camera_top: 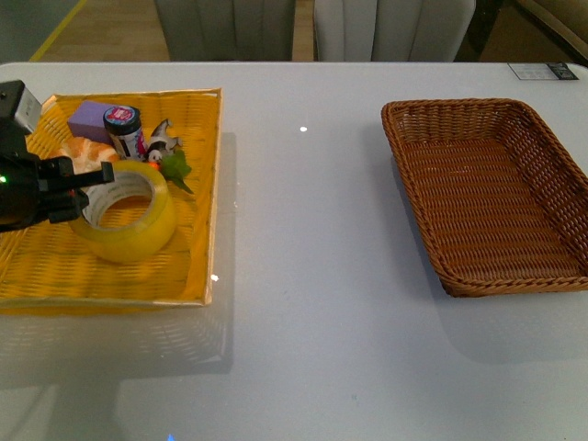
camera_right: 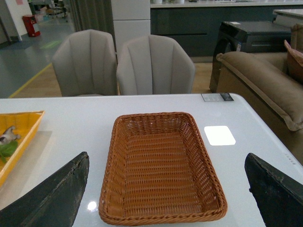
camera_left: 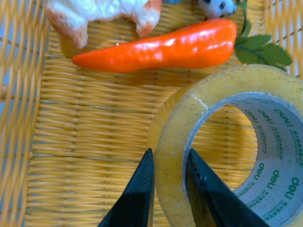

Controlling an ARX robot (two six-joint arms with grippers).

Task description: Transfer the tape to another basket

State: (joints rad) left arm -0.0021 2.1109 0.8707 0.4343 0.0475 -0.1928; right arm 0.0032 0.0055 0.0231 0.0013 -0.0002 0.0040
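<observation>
Left end effector point(camera_left: 169, 161) pinches the wall of the wide, yellowish translucent packing-tape roll point(camera_left: 222, 87), one finger inside its core. Judged light, rigid, slick. Right end effector point(camera_right: 166, 155) gapes empty.

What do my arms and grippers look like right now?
Left gripper: two black, tapered, pointed fingers. Its arm is black, with a green light and a pale boxy module on top. Right gripper: dark, wedge-shaped fingers.

Yellowish tape point(camera_top: 129, 241) lies hole up in the yellow tray point(camera_top: 55, 266); the brown wicker basket point(camera_top: 487, 202) sits upright, well apart, rightward.
</observation>
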